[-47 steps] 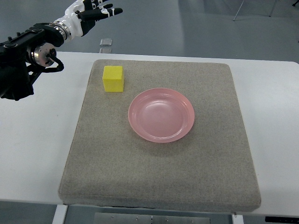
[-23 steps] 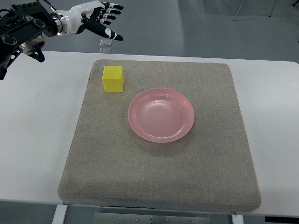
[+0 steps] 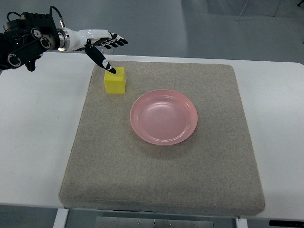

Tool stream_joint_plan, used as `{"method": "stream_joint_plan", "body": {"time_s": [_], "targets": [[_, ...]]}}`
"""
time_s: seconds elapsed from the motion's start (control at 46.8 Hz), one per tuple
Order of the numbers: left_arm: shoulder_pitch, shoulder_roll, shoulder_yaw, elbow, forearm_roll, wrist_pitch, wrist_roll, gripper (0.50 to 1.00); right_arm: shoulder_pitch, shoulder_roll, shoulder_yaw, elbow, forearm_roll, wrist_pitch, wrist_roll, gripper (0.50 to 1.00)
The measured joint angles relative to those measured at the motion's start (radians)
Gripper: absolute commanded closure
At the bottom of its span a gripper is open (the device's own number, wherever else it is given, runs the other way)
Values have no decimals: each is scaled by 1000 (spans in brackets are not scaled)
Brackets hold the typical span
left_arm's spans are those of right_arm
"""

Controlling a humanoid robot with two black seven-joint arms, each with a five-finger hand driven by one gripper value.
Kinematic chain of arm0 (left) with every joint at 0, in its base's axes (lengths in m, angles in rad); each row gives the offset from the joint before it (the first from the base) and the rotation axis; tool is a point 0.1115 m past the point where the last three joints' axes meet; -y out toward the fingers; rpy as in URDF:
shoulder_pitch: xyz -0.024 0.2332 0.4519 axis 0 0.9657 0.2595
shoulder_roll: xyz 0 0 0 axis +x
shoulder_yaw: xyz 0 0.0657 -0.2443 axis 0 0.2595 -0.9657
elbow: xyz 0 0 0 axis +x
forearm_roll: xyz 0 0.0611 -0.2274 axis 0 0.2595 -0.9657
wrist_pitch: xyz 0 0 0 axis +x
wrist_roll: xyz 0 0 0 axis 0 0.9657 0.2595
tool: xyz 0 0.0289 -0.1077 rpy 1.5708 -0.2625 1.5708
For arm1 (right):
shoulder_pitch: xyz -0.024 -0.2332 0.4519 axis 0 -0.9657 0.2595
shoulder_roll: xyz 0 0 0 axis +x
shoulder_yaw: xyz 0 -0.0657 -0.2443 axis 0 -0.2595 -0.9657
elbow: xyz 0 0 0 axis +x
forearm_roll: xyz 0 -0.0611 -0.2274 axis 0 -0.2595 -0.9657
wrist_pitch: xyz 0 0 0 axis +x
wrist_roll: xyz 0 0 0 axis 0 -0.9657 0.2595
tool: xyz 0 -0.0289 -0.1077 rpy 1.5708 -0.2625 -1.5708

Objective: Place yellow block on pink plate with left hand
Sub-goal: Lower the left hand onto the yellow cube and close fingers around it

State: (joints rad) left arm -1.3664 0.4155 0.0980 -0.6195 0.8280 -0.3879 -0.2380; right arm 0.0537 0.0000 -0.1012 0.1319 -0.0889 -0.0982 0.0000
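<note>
Yellow block [image 3: 115,80] sits on the grey mat [image 3: 161,180], far left corner area, just left of and beyond the pink plate [image 3: 164,117], apart from it, not touching. Left hand [image 3: 102,45] reaches in from the far left, fingers spread and holding nothing; 1 digit, likely the thumb, angles down with its tip over the block's far top edge, contact unclear. The other fingers extend flat to the right beyond the block. Looks like a pre-grasp pose: thumb on 1 side, fingers to close on the other. Block not yet lifted; plate empty. Block is near the mat's far and left edges, but there is open mat around it for fingers. Path to the plate is short and unobstructed, toward near right. Plate has a raised rim, so the block needs lifting over it. White table [image 3: 38,142] surrounds the mat. Right hand not visible.
</note>
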Motion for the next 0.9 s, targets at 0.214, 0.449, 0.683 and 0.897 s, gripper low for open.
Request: {"method": "stream_joint_plan", "body": {"time_s": [0.214,0.449,0.683,0.897], "targets": [[5,-1,78,-2,24,-1,-48,525,0,0,0,0,0,0,0,576],[12,-7,118,3,56,14,-68,529,0,0,0,0,0,0,0,576],[27,-17,118,17,57,47,-68,542,0,0,0,0,0,0,0,576],[45,-54,118,43,80,93,-68,555,0,0,0,0,0,0,0,576]]}}
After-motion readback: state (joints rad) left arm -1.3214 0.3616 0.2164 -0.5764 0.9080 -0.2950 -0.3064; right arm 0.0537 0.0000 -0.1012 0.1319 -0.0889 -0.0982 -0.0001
